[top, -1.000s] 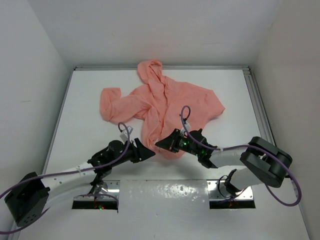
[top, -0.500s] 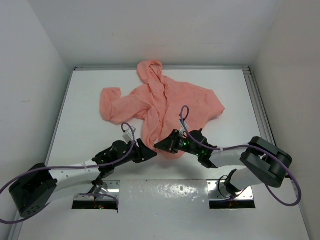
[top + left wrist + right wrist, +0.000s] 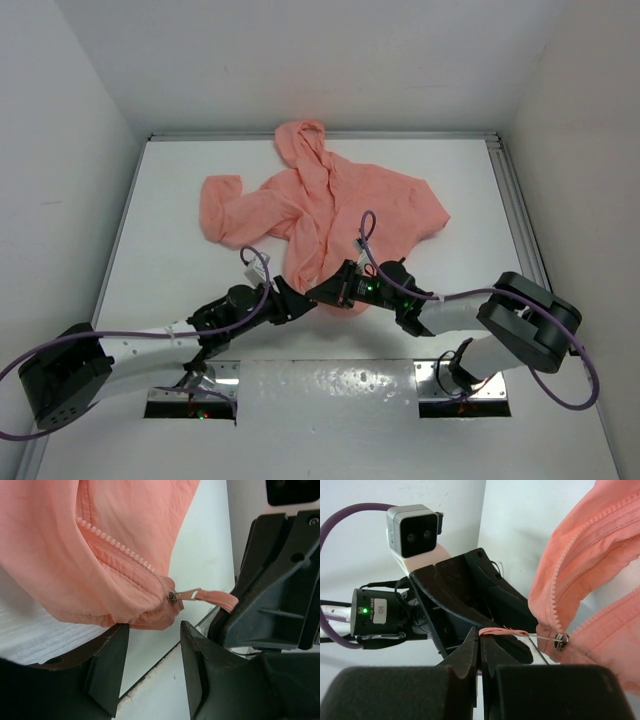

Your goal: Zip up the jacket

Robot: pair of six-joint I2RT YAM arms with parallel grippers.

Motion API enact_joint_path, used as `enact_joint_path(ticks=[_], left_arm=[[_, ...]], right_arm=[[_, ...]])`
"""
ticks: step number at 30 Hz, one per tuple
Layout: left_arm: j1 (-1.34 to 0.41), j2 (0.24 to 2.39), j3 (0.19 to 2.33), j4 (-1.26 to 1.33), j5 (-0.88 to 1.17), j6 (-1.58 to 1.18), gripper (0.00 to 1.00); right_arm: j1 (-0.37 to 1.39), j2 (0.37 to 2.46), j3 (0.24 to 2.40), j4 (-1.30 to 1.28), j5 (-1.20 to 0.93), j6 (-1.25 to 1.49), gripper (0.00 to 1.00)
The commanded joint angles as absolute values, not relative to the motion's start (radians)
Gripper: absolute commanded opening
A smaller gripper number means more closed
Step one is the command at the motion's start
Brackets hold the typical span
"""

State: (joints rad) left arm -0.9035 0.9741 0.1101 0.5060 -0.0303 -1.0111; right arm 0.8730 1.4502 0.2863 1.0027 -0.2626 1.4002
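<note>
While the right gripper (image 3: 481, 642) pinches the zipper's thin pink pull tab (image 3: 502, 631), the left gripper (image 3: 152, 632) stands half open at the bottom hem of the salmon-pink soft hooded jacket (image 3: 340, 200), spread from the white desk's (image 3: 170, 260) middle to its far edge.

Thin matt cloth jacket (image 3: 330, 205), shiny metal zipper slider (image 3: 172, 598), cloth pull tab (image 3: 217, 597)

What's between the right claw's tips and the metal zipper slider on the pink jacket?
A thin pink pull strap on a metal loop, stretched from the shut right gripper to the slider on the jacket; the right wrist view shows it.
</note>
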Motion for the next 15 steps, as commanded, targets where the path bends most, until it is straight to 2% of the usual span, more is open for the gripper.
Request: enact_joint_path(ticks=[1, 6, 10, 12, 13, 14, 15], left_arm=[[-0.92, 0.966, 0.11, 0.565, -0.101, -1.035, 0.43], [-0.937, 0.968, 0.117, 0.535, -0.146, -1.052, 0.42], [-0.954, 0.953, 0.103, 0.549, -0.196, -1.063, 0.45], [-0.954, 0.953, 0.103, 0.561, -0.202, -1.06, 0.39], [-0.956, 0.954, 0.106, 0.563, -0.206, -1.058, 0.32], [-0.956, 0.956, 0.107, 0.564, -0.207, -1.051, 0.2], [-0.956, 0.957, 0.113, 0.565, -0.209, -1.046, 0.16]], right_arm=[[0.876, 1.451, 0.285, 1.083, -0.282, 1.411, 0.0], [0.876, 1.45, 0.281, 1.085, -0.298, 1.413, 0.0], [0.877, 1.448, 0.282, 1.081, -0.305, 1.416, 0.0], [0.88, 1.448, 0.285, 1.077, -0.314, 1.416, 0.0], [0.882, 1.448, 0.287, 1.074, -0.316, 1.411, 0.0], [0.882, 1.448, 0.288, 1.069, -0.318, 1.411, 0.0], [0.884, 1.448, 0.291, 1.068, -0.324, 1.41, 0.0]])
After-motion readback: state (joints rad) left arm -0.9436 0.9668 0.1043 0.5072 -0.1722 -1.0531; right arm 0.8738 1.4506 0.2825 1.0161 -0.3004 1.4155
